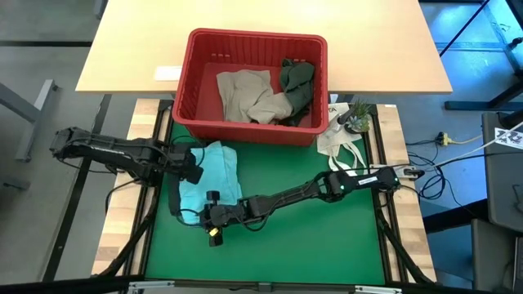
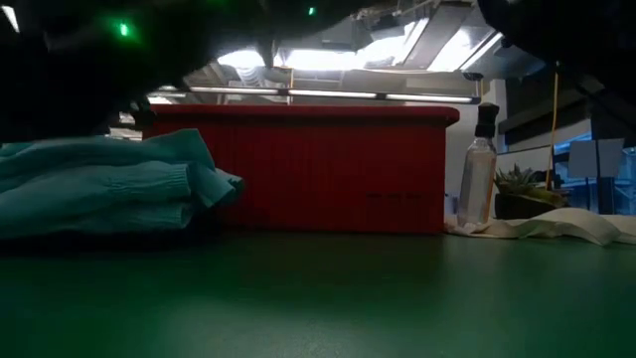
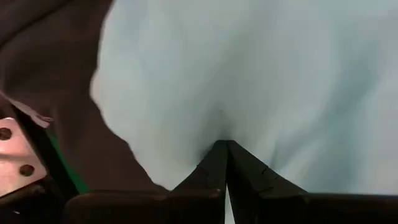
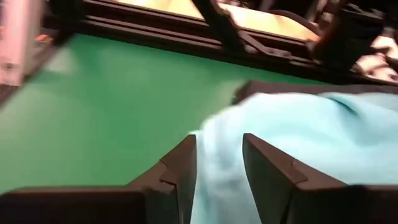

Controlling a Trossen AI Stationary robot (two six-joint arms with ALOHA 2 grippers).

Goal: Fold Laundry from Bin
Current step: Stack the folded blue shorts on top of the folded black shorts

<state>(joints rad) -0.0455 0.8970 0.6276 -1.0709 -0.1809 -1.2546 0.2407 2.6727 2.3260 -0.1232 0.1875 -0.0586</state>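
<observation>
A light teal garment [image 1: 214, 167] lies bunched on the green mat [image 1: 310, 237], just in front of the red bin [image 1: 257, 37]. In the low view the teal garment [image 2: 99, 184] rests in thick folds. My left gripper [image 3: 225, 146] stands over its left part [image 1: 194, 167], shut on the cloth. My right gripper [image 4: 219, 140] reaches from the right to the garment's near edge [image 1: 208, 214], with teal cloth showing beyond the gap between its fingers. A beige garment [image 1: 245, 94] and a dark olive one [image 1: 298, 82] lie in the bin. My left gripper pinches a small pucker of the teal garment's upper surface [image 3: 217, 132] between its two fingertips, which point steeply down. Creases run toward the fingertips. The garment rests on the mat. My right gripper's two fingers stand somewhat apart over the teal garment's near edge [image 4: 217, 171]. The fingers come in low from the table's right, slanting down. How many layers they hold, if any, cannot be told; the garment lies on the mat.
A white cloth bag [image 1: 343, 143] lies at the mat's far right beside a small potted plant [image 1: 357, 118] and a spray bottle [image 2: 478, 169]. The bin's red wall [image 2: 298, 169] closes off the far side. The mat's near and right parts are bare green.
</observation>
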